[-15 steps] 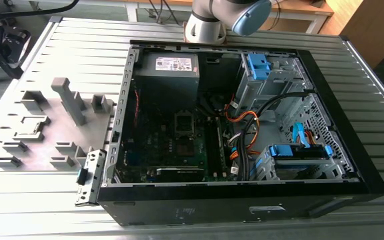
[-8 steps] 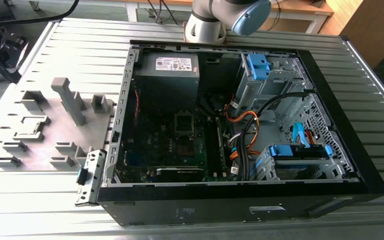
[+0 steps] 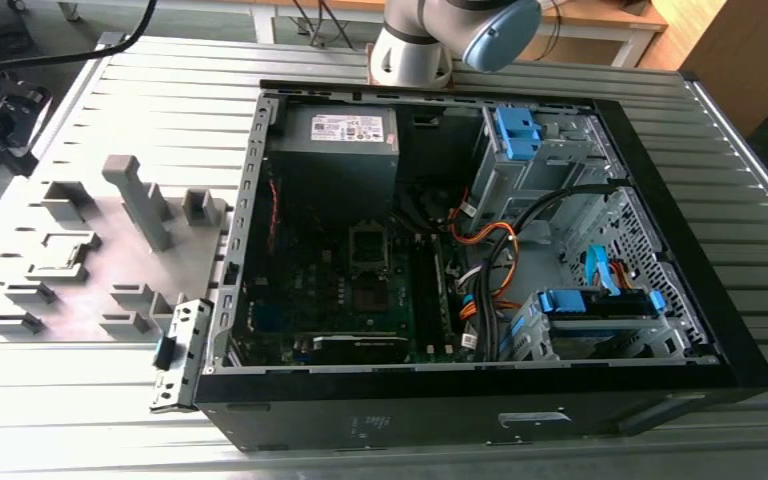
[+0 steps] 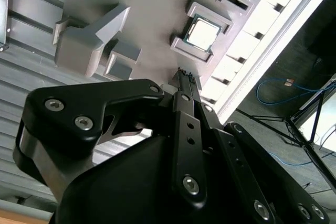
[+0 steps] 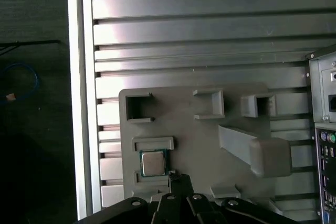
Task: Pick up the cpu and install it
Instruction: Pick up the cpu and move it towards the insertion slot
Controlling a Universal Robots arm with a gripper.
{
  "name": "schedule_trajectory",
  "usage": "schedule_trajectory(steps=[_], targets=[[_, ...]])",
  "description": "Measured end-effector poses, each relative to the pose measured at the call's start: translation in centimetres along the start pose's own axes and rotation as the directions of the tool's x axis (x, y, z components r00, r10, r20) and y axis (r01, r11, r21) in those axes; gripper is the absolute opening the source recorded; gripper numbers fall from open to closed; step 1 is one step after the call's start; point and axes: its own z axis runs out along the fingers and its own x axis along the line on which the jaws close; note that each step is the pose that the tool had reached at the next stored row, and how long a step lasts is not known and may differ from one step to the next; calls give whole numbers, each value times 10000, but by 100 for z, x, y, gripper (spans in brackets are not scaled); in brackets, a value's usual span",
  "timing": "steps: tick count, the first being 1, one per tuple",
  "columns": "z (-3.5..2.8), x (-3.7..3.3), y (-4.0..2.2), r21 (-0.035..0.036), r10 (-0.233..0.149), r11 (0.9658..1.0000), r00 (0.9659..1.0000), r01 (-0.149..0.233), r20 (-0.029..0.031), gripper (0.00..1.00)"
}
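First wrist view has the cpu lying flat in a framed pocket of the grey fixture plate, with nothing gripping it. The gripper hangs near it (its body largely cut off by the frame edge); it is shut on nothing. Only a strip of the computer case shows.

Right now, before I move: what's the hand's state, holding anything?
Hand: closed, holding nothing; it hovers near the cpu, which lies ungripped in its holder.
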Motion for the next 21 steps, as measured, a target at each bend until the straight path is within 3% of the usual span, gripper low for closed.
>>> schedule_trajectory(steps=[21], targets=[[281, 97, -19, 21, 10, 10000, 9997, -10, -262, 11]])
